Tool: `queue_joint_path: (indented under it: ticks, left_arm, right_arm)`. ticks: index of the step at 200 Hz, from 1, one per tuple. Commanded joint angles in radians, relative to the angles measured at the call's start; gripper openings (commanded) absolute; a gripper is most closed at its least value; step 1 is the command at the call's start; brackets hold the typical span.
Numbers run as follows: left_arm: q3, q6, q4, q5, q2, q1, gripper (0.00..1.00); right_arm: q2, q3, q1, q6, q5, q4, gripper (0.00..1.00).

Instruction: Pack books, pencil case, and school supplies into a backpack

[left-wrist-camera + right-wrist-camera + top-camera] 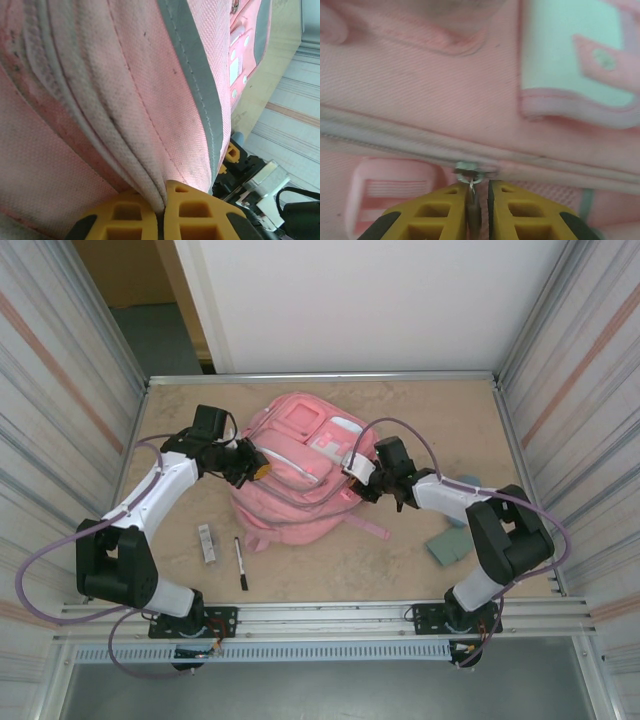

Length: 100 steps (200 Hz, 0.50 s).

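One backpack (pixel 300 490) | mid-table, front up, between both arms | soft limp cloth, likely light, apt to sag and slide when tugged | best holds: seam fold, zipper pull (pixel 472 212) | left gripper (pixel 161 202) clenched on a fabric fold | right gripper (pixel 478 197) jaws narrowed about the pull, firm pinch cannot be told

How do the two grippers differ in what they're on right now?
The left gripper is shut on a fold of backpack fabric; the right gripper brackets the metal zipper pull, whether clamped is unclear. Left sits at the backpack's left side, right at its right. Both have yellow fingers.
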Motion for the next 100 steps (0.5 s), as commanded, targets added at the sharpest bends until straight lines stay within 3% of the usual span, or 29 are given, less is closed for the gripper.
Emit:
queue_joint_path:
  ticks: [1,51,100]
  left_arm:
    - [0.037,0.038,0.015,0.103,-0.016,0.002,0.00]
    - [-0.011,-0.023,0.090,0.069,-0.022,0.001,0.00]
    - [-0.045,-0.089,0.159,0.032,-0.024,-0.029,0.00]
  right_arm:
    - [-0.059,-0.017,-0.002,-0.001,0.027,0.057,0.13]
    - [-0.099,0.071,-0.024,0.007,-0.007,-0.157,0.02]
    - [0.021,0.294,-0.032,0.271,-0.129,-0.564,0.00]
